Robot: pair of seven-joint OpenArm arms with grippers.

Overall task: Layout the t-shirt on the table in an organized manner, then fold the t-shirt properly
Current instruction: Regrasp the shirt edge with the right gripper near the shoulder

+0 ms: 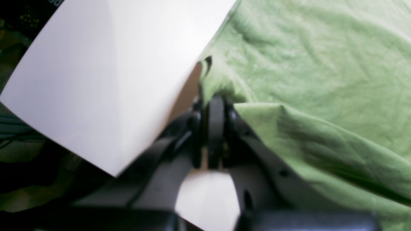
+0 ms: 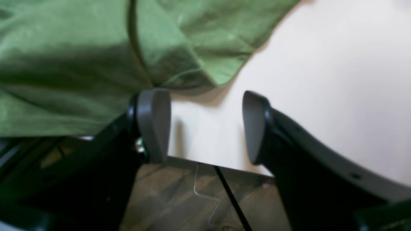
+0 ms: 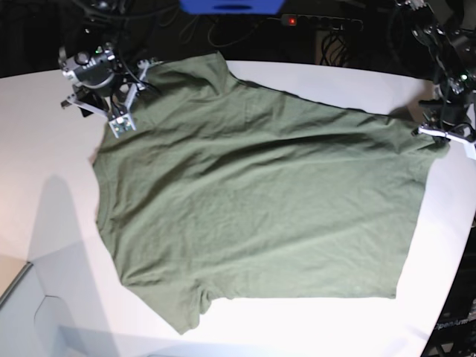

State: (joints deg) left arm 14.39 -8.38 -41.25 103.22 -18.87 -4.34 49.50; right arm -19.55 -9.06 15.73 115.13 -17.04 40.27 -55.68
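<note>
Two hands sit at opposite ends of the olive-green t-shirt [image 3: 260, 201], which lies spread nearly flat on the white surface [image 3: 44, 149], its long axis running across the base view from the sleeves on that view's left to the hem on its right. The left hand [image 1: 214, 106] is pinched tight on a fold of fabric at the hem corner, close to the surface's edge. The right hand [image 2: 205, 126] stands wide with nothing between its pads, just beside the sleeve edge, with the cloth lying off to one side of it at the far corner. Any straightening pull would likely run along that long axis, and the left hand is the one already gripping. Bare surface rings most of the shirt; beyond it are dark cables and a wooden floor [image 2: 179, 199].
</note>
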